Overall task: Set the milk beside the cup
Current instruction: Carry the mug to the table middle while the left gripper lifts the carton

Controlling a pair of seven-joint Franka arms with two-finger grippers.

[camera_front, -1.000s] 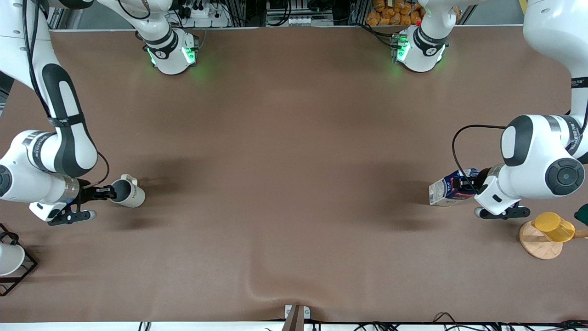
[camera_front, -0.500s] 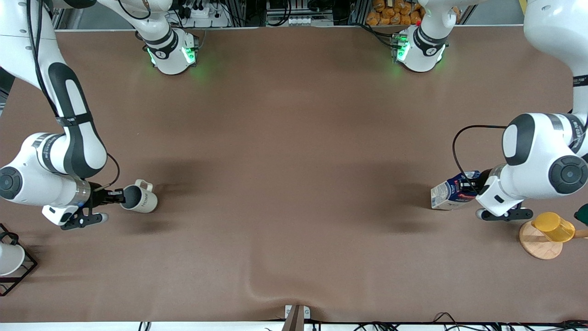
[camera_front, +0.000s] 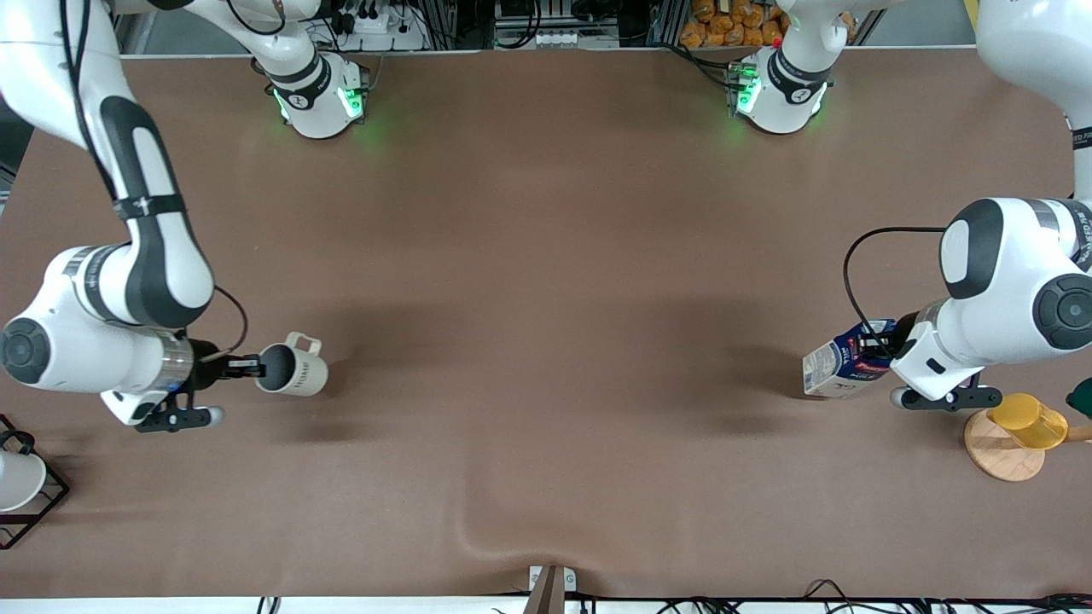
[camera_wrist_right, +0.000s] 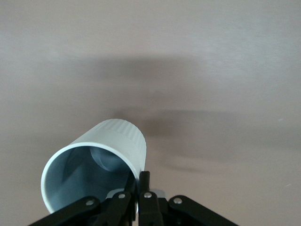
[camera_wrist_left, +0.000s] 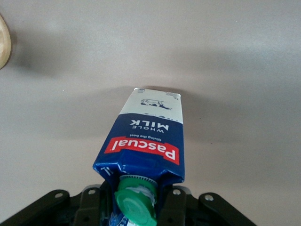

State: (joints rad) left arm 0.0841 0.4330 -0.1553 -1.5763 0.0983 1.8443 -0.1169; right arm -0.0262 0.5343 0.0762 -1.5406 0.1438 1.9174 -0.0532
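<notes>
The table (camera_front: 546,256) wears a matt brown cloth-like cover, smooth apart from a soft wrinkle at the lower middle of the frame. The milk (camera_wrist_left: 148,136) is printed cardboard with a slight sheen and a green plastic cap. The cup (camera_wrist_right: 94,169) looks like glazed ceramic, faintly ribbed near the base. At the lower right, a yellow cup (camera_front: 1028,419) of shiny plastic hangs on a pale wooden mug stand.

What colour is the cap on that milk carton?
Green: the round cap on the milk carton shows best in the left wrist view.
</notes>
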